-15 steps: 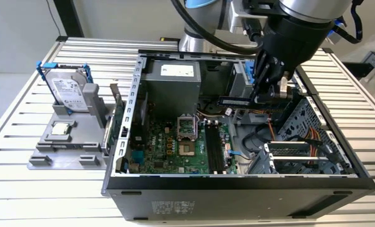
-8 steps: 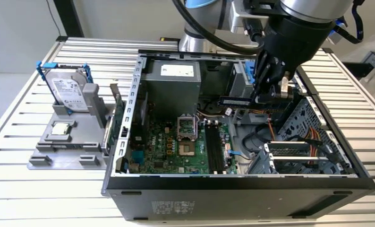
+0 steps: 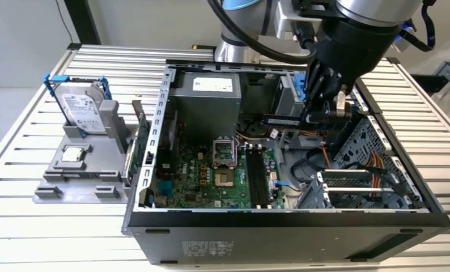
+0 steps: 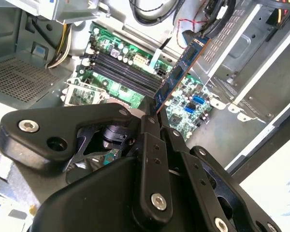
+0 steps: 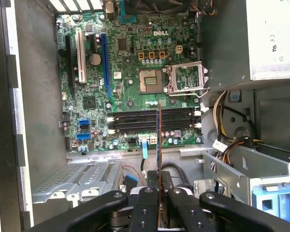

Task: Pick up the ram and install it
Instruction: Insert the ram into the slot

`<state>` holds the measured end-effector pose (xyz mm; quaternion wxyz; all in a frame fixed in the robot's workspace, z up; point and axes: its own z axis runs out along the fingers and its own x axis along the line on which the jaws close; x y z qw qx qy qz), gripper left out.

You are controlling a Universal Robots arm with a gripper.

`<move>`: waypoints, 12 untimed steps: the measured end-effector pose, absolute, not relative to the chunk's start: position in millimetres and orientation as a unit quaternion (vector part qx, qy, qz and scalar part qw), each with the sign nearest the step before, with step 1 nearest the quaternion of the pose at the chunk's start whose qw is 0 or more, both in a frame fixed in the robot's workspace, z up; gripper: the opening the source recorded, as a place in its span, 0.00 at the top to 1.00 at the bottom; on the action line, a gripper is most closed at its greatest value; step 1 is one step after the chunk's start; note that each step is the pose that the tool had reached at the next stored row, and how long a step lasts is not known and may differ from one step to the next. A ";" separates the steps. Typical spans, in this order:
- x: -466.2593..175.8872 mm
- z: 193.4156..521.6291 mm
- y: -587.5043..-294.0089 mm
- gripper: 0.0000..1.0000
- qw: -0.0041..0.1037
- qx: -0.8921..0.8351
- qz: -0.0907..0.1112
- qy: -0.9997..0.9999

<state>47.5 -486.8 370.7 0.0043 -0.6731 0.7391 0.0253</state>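
Note:
The ram is a slim dark stick with a label, held level above the inside of the open computer case. My gripper is shut on it near its middle. In the second wrist view the ram sticks out from the gripper over the green motherboard. The first wrist view shows the ram edge-on between the fingers, hanging over the black memory slots. From the exterior view those slots lie below and toward the view's left of the stick. The ram touches no slot.
A silver hard drive in a blue frame and a small square processor chip sit on a grey holder at the exterior view's left. Inside the case are the power supply, the open processor socket, cables and a metal drive cage.

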 end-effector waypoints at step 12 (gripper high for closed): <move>47.5 370.7 -468.5 1.00 0.004 -0.673 0.025 0.739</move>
